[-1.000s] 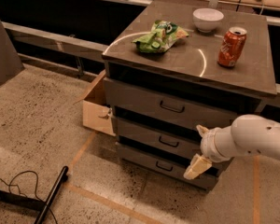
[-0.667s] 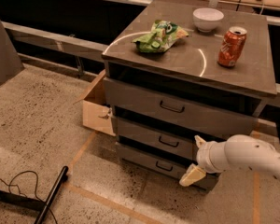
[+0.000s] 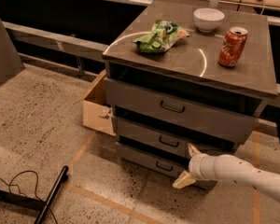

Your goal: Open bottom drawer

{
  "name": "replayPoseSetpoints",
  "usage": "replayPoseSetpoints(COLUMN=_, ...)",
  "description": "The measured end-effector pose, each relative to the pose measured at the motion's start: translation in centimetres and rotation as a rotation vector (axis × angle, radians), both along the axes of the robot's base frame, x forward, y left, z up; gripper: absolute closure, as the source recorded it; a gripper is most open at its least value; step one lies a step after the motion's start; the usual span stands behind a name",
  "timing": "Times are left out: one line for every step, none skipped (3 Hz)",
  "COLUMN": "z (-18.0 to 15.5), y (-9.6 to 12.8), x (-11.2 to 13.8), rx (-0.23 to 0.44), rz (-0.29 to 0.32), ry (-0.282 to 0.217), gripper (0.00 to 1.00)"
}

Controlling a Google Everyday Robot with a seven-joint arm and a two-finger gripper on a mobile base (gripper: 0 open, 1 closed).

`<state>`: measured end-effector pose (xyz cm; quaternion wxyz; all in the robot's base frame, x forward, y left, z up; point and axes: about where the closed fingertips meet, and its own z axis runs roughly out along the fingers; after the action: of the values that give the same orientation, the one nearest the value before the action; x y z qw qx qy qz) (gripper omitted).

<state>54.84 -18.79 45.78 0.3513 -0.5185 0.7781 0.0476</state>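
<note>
1. Where the grey cabinet (image 3: pixel 252 73) meets the floor (image 3: pixel 37 125), I see the bottom drawer (image 3: pixel 147 158), looking closed.
2. My gripper (image 3: pixel 188 164) sits at its right end, jaws spread apart, one above the other.

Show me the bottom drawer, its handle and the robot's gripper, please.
bottom drawer (image 3: pixel 140 157): camera view, left part of its grey front.
drawer handle (image 3: pixel 164 166): camera view, middle of the dark wire.
gripper (image 3: pixel 184 165): camera view, midway between its open fingertips, at the bottom drawer's right end.

Lab, taped concrete floor (image 3: pixel 35 122), hand (image 3: pixel 187 165) by cabinet (image 3: pixel 144 99)
</note>
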Motion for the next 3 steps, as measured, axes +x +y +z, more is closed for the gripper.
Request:
replayPoseSetpoints(z=-4.4, y=0.3, x=0.8, rx=-0.005, rz=0.022, ry=0.005, gripper=0.00)
replayPoseSetpoints(z=-7.8, y=0.4, x=0.8, rx=-0.019, rz=0.032, ry=0.040, gripper=0.00)
replayPoseSetpoints(z=-10.9, y=0.5, x=1.4, rx=-0.032, rz=0.035, ry=0.078, gripper=0.00)
